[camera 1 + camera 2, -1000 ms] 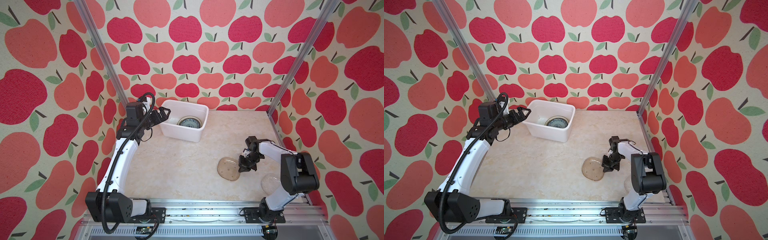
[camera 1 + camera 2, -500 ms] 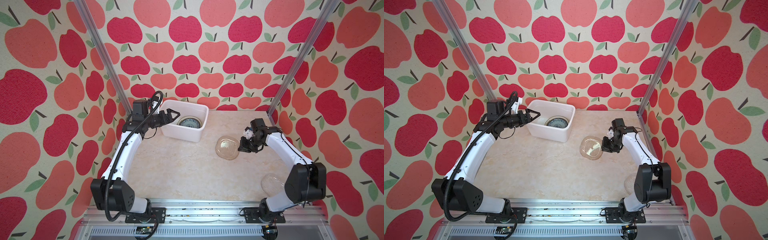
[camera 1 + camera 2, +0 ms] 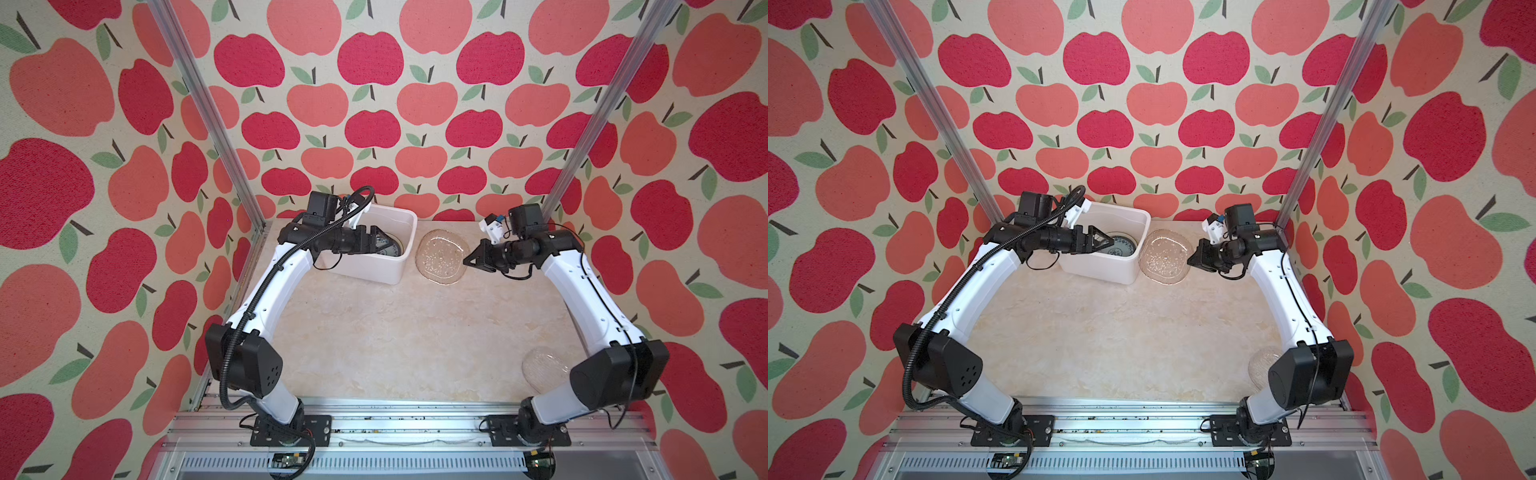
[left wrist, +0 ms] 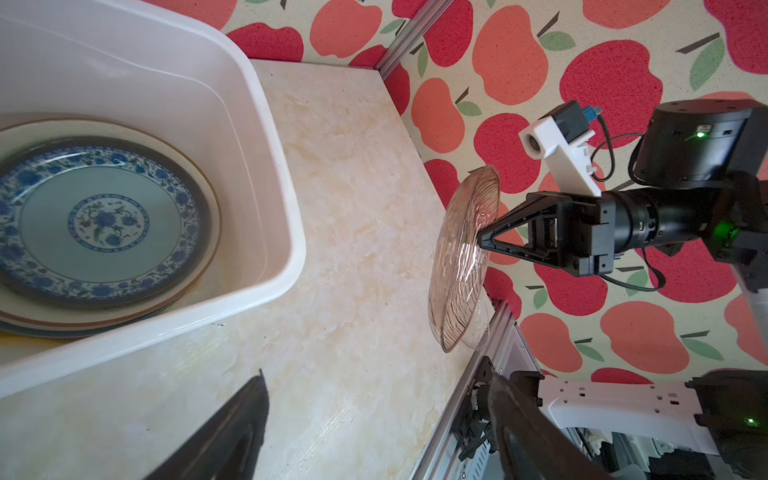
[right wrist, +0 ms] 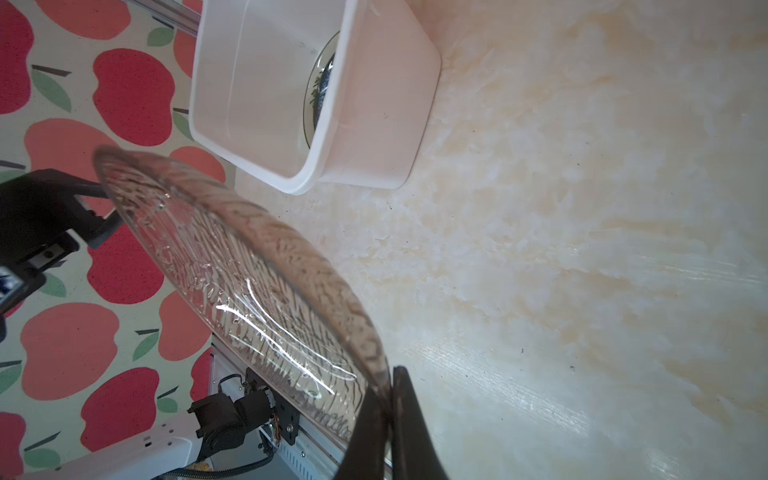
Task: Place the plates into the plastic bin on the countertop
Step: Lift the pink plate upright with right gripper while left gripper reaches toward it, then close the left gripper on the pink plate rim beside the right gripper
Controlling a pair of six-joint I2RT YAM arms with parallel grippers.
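Plates point(image 4: 104, 216) are lying stacked in your far-left plastic bin point(image 4: 296, 253), blue-patterned topmost; your right gripper point(image 4: 482, 241) is pinching the amber plate point(image 3: 441, 257), left gripper point(image 3: 1106, 241) gaping.

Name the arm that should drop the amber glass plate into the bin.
Left. The right gripper grips the amber glass plate by the rim, on edge beside the plastic bin; the left gripper hangs open, empty, near it.
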